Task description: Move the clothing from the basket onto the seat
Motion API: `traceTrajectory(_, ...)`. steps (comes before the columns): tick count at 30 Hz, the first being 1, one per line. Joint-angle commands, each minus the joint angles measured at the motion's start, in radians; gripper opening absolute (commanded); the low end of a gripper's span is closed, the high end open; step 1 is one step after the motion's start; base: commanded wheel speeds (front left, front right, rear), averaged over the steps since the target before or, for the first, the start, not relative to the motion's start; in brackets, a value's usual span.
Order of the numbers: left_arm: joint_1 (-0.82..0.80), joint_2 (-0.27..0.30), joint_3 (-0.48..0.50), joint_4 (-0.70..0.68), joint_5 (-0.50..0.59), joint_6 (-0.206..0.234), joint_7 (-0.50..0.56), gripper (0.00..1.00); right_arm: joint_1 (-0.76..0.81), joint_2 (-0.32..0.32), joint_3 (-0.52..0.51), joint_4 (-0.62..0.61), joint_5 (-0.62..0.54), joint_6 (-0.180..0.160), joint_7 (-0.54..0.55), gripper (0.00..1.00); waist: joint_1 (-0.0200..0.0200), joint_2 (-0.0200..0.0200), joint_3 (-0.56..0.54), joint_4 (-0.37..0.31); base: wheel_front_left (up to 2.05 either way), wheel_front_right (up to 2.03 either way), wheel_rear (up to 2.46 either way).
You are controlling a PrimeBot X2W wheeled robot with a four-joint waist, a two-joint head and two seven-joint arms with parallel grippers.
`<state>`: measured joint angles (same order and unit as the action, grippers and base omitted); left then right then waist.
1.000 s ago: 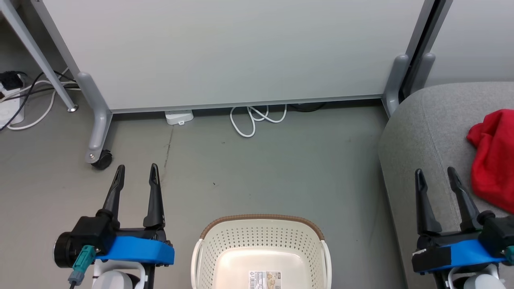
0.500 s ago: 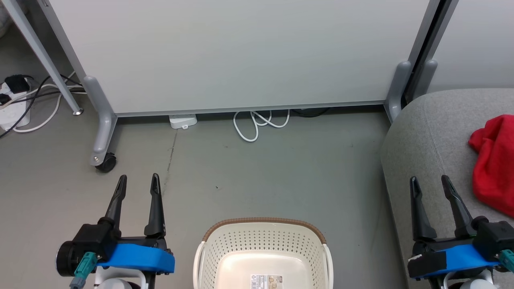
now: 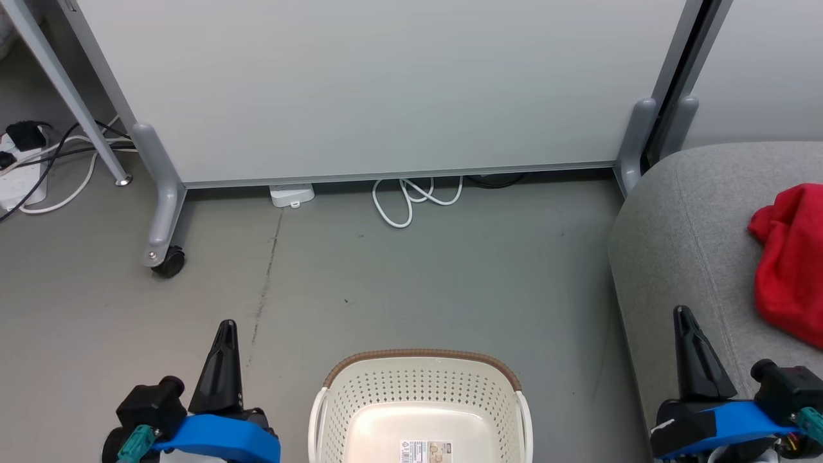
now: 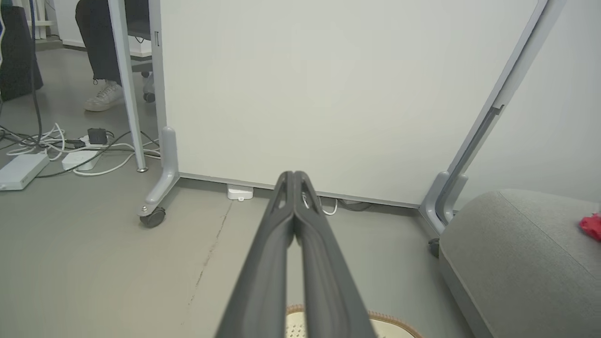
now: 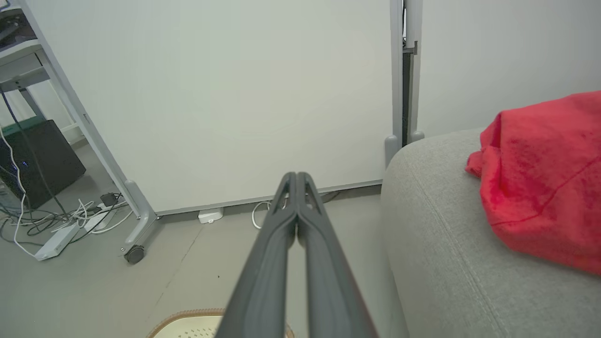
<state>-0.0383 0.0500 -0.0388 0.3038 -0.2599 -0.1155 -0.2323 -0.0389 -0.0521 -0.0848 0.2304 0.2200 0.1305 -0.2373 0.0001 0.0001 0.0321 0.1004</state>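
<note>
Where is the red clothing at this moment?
The red clothing lies on the grey seat at the head view's right edge, ahead and to the right of the right gripper, well apart from the basket at bottom centre.

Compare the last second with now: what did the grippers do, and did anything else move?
The left gripper and right gripper, both open half a second ago, have shut on nothing and drawn back toward the bottom of the head view. The basket stays empty on the floor, and the red clothing lies on the seat as before.
</note>
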Motion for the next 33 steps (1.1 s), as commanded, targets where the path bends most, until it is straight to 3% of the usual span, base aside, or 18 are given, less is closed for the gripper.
traceTrajectory(1, -0.023, 0.0, 0.011, -0.017, -0.035, -0.001, 0.007, 0.0, -0.017, -0.002, -0.004, -0.014, 0.038, 0.0, 0.009, 0.0, 0.0, -0.0001, 0.0, -0.001, 0.0, 0.0, 0.0)
traceTrajectory(33, -0.046, 0.001, 0.066, -0.038, -0.551, -0.008, 0.139, 0.0, -0.04, -0.001, -0.012, -0.007, 0.569, 0.0, 0.141, 0.0, 0.0, -0.0001, -0.008, -0.028, 0.0, 0.0, 0.0)
